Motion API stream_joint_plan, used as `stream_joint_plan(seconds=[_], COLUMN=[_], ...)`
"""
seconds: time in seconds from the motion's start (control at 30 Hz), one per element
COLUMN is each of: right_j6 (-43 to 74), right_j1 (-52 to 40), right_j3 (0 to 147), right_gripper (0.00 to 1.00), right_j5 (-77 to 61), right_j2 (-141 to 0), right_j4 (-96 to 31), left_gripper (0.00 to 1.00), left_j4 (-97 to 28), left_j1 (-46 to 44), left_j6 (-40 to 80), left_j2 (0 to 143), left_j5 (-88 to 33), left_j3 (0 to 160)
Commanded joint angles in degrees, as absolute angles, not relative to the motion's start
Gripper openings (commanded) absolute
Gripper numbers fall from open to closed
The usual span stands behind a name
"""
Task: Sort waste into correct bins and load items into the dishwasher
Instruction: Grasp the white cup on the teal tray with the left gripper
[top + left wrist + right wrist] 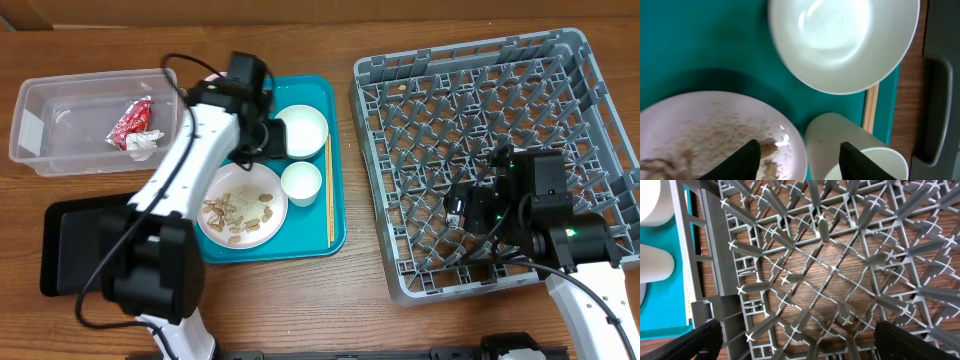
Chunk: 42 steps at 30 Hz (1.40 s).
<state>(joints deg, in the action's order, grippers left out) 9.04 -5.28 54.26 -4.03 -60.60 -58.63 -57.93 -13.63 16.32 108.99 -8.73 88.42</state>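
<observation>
1 wooden table [300,300] under rack [440,120]

On the table [350,310], the dish rack [480,110] sits on the right. The serving tray [300,240] lies just left of it, in the middle. On that tray, a bowl [301,128] is at the back. A cup [301,183] is just in front of the bowl, and a plate [268,225] is left of the cup. Food scraps [238,207] lie on the plate. Chopsticks [329,190] lie along the tray's right edge. The tub [70,125] is at the back left, with a wrapper [130,122] and a tissue [143,143] close together inside. The shallow tray [70,250] lies in front of the tub.
</observation>
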Motion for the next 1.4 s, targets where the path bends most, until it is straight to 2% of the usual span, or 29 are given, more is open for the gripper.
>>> stream_joint_plan(seconds=[0.0,0.07,0.17,0.37,0.53,0.7,0.83,1.03,1.07,1.13,1.2,1.3,1.37], right_j6=[9.5,9.5,9.5,9.5,9.5,9.5,9.5,9.5,9.5,9.5,9.5,9.4,9.5], right_j1=[-5.1,-5.1,-5.1,-5.1,-5.1,-5.1,-5.1,-5.1,-5.1,-5.1,-5.1,-5.1,-5.1], right_j3=[55.7,55.7,55.7,55.7,55.7,55.7,55.7,55.7,55.7,55.7,55.7,55.7,55.7], right_gripper=[1.0,1.0,1.0,1.0,1.0,1.0,1.0,1.0,1.0,1.0,1.0,1.0,1.0], right_j5=[-3.5,-3.5,-3.5,-3.5,-3.5,-3.5,-3.5,-3.5,-3.5,-3.5,-3.5,-3.5,-1.5], right_j2=[-60.5,-60.5,-60.5,-60.5,-60.5,-60.5,-60.5,-60.5,-60.5,-60.5,-60.5,-60.5,-60.5], right_j4=[-58.5,-58.5,-58.5,-58.7,-58.7,-58.7,-58.7,-59.1,-59.1,-59.1,-59.1,-58.9,-56.6], left_gripper=[0.53,0.53,0.42,0.43,0.46,0.47,0.47,0.47,0.45,0.22,0.11,0.06,0.07], left_j4=[-59.9,-61.2,-62.6,-64.9,-75.2,-82.1,-80.8,-72.4,-71.2,-69.1,-69.2,-72.5,-76.6], left_j1=[-16.2,-17.0,-17.3,-16.8,-16.2,-19.7,-22.4,-23.6,-23.6,-23.6,-23.3,-21.1,-18.1], left_j6=[15.2,15.2,15.2,15.2,14.3,14.3,14.3,16.4,16.6,16.7,15.6,14.0,11.5], left_j2=[112.2,112.9,113.6,113.4,111.7,111.3,111.3,111.3,111.3,111.3,111.3,111.3,111.3], left_j5=[-10.2,-10.1,-10.1,-9.9,-10.0,-10.2,-9.9,-7.4,-7.3,-7.5,-7.5,-7.6,-10.7], left_j3=[88.0,87.9,87.8,90.7,101.5,100.1,96.6,87.0,86.1,85.3,86.5,92.0,98.1])
